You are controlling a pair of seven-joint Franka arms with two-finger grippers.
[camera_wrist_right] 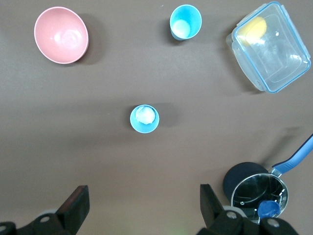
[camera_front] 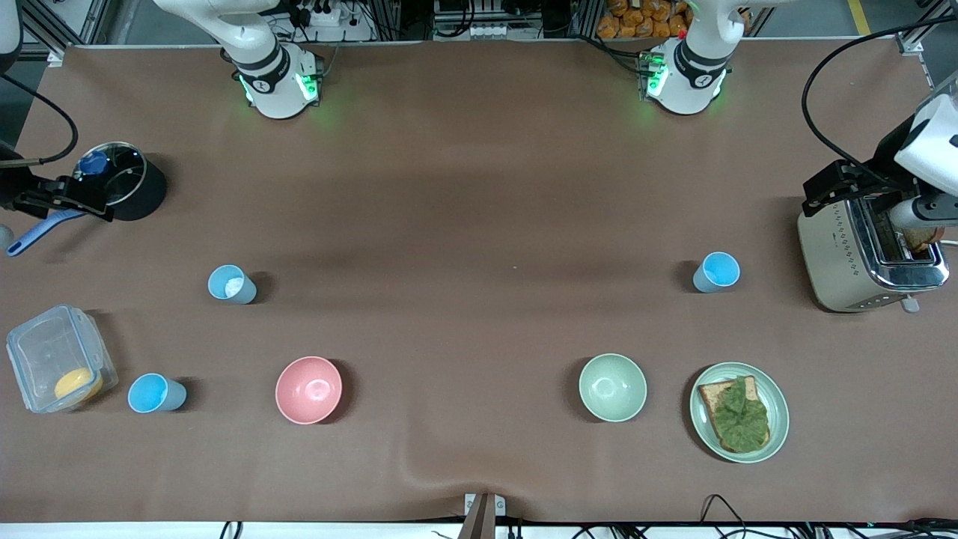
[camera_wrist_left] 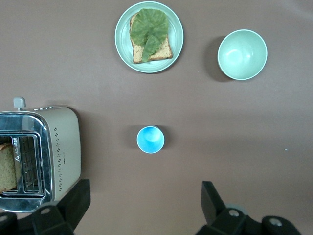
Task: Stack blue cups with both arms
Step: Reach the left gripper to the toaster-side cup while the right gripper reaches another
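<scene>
Across the brown table I see three blue cups, one mid-right [camera_front: 717, 272], one left of centre [camera_front: 231, 284], one lower left [camera_front: 155, 393]; with both grippers [camera_wrist_left: 142, 205] [camera_wrist_right: 144, 208] spread wide and empty, I should descend squarely over a cup's rim.

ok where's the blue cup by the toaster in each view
Front view: the blue cup stands beside the toaster, at the left arm's end of the table, farther from the camera than the plate of toast.
Left wrist view: the same cup sits mid-picture, on the table far below the open fingers of the left gripper.
Right wrist view: not in it; the two cups there are others.
Shared landmark: the toaster, in the front and left wrist views.
</scene>
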